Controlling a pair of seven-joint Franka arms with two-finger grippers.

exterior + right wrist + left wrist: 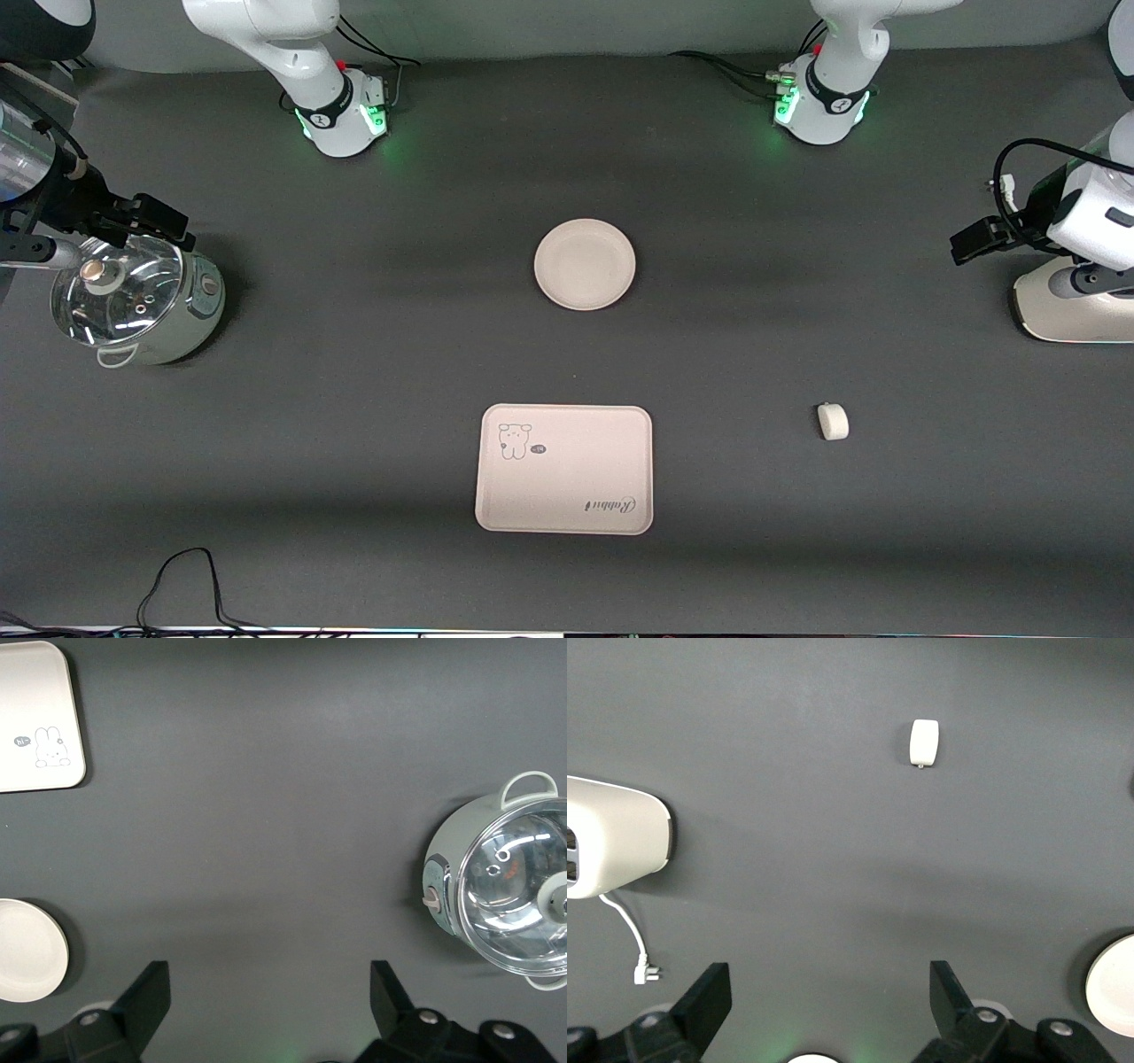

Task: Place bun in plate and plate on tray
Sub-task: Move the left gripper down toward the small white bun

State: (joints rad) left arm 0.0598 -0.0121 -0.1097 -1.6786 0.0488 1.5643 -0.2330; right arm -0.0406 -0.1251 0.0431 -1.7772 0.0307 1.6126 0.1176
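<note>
The round cream plate (585, 264) lies bare at the table's middle. The tray (565, 470), with its animal drawing and "Rabbit" script, lies nearer to the front camera than the plate. The small off-white bun (833, 422) lies on the table toward the left arm's end, apart from both. My left gripper (973, 241) hangs open and empty at the left arm's end; its wrist view (830, 997) shows the bun (924, 742) and the plate's edge (1114, 985). My right gripper (155, 221) is open and empty over the pot; its wrist view (268, 997) shows the tray (35, 718) and plate (25, 950).
A pale green pot with a glass lid (133, 301) stands at the right arm's end and also shows in the right wrist view (500, 899). A white appliance (1067, 310) with a cord stands at the left arm's end and in the left wrist view (611, 846). A black cable (177, 576) lies at the front edge.
</note>
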